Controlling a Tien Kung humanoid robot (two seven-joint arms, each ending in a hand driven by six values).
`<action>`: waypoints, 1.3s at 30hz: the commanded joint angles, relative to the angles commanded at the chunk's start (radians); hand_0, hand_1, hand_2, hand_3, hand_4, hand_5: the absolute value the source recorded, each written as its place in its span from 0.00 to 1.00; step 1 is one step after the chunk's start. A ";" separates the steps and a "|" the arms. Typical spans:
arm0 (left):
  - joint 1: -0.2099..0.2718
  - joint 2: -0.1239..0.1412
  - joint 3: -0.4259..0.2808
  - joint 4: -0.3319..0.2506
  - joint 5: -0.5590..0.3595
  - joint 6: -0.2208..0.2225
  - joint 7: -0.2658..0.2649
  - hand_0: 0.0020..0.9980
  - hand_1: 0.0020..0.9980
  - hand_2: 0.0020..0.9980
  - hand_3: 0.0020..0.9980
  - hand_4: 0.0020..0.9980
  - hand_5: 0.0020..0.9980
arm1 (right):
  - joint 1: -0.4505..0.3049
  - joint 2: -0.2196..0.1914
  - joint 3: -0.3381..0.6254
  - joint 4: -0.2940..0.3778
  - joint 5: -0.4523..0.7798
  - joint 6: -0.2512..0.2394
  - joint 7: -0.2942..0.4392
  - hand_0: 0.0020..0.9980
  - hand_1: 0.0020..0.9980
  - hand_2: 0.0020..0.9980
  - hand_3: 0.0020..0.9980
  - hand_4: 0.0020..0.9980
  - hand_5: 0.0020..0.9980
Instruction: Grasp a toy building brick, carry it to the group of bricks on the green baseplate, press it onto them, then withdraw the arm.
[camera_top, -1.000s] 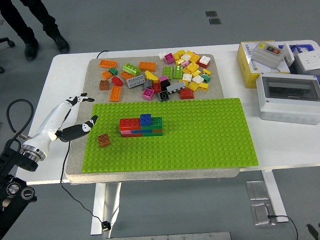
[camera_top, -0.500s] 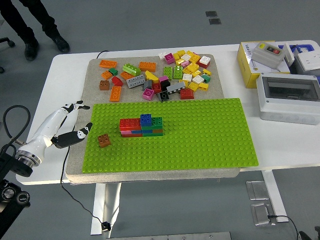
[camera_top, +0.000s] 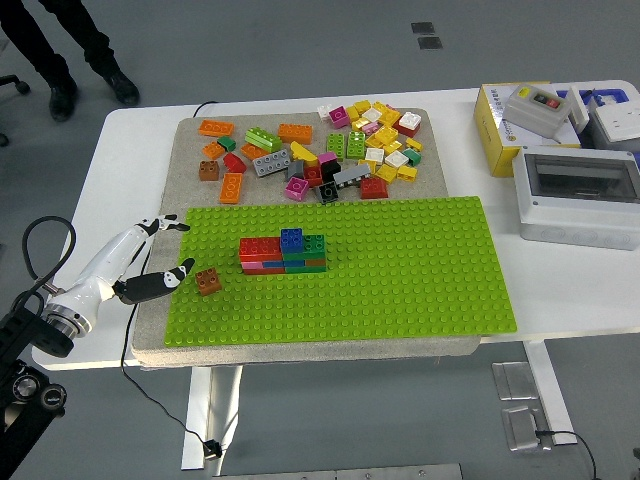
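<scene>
A group of stacked bricks (camera_top: 283, 252), red, blue, green and pink, stands on the green baseplate (camera_top: 400, 270) left of its middle. A small brown brick (camera_top: 208, 281) sits alone on the baseplate near its left edge. My left hand (camera_top: 165, 250) is open and empty at the baseplate's left edge, thumb tip just left of the brown brick, fingers (camera_top: 168, 223) spread above it. A pile of loose bricks (camera_top: 315, 150) in many colours lies on the grey mat behind the baseplate. My right arm is out of view.
A grey mat (camera_top: 190, 160) lies under the baseplate and bricks. A yellow box (camera_top: 520, 120) and a grey-white plastic case (camera_top: 575, 195) stand at the table's right. A person's legs (camera_top: 70, 50) show beyond the table's far left corner. A black cable (camera_top: 40, 240) loops by my left arm.
My left hand drew back left and down half a second ago, then came forward again to the right; its thumb tip now sits close to the brown brick. The bricks have not moved.
</scene>
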 joint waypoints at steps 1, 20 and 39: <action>-0.001 -0.002 0.002 0.000 0.001 -0.001 0.001 0.94 0.94 0.92 0.77 0.66 0.35 | 0.000 0.000 0.001 0.000 -0.002 -0.001 0.002 0.75 0.72 0.79 0.86 0.65 1.00; -0.014 -0.032 0.014 0.006 0.016 -0.006 0.004 0.94 0.94 0.93 0.77 0.66 0.35 | 0.008 -0.011 0.002 0.000 -0.012 -0.010 0.035 0.75 0.71 0.78 0.84 0.65 1.00; -0.060 0.018 0.019 0.014 0.186 -0.092 0.081 0.98 0.97 0.99 0.85 0.73 0.32 | 0.006 -0.014 0.015 0.000 -0.020 -0.012 0.039 0.74 0.71 0.77 0.83 0.65 1.00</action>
